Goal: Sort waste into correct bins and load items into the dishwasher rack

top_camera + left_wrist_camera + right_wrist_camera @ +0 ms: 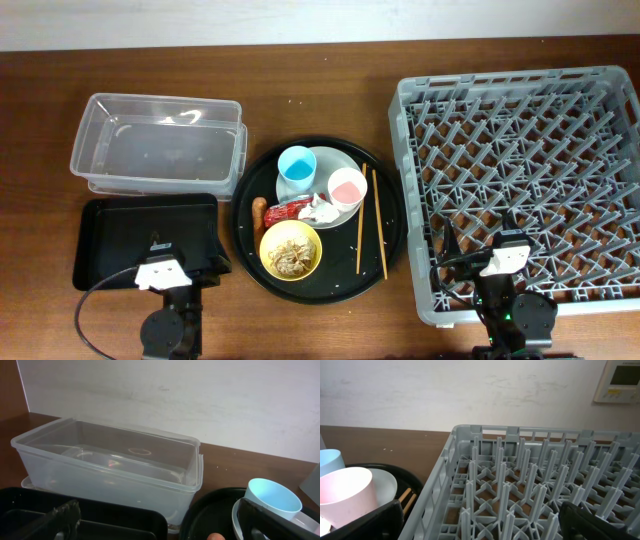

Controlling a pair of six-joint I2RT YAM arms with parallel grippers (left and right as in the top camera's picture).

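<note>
On a round black tray (392, 240) lie a grey-white plate (330, 160), a light-blue cup (297, 163), a pink cup (347, 187), a yellow bowl (291, 250) of beige scraps, a red wrapper (285, 212), a white tissue (322, 210), a sausage piece (261, 212) and chopsticks (372, 220). The clear tub (160, 145) and the black bin tray (145, 235) are left of it, the grey rack (520, 150) to the right. My left gripper (172, 262) hangs open over the black bin's near edge. The right gripper (482, 250) is open over the rack's near left corner. Both hold nothing.
The left wrist view shows the clear tub (105, 467), the black bin tray (120, 522) and the blue cup (272, 500), with the left gripper (157, 527) between them. The right wrist view has the rack's pegs (520, 485), the pink cup (345, 492) and the right gripper (482, 522).
</note>
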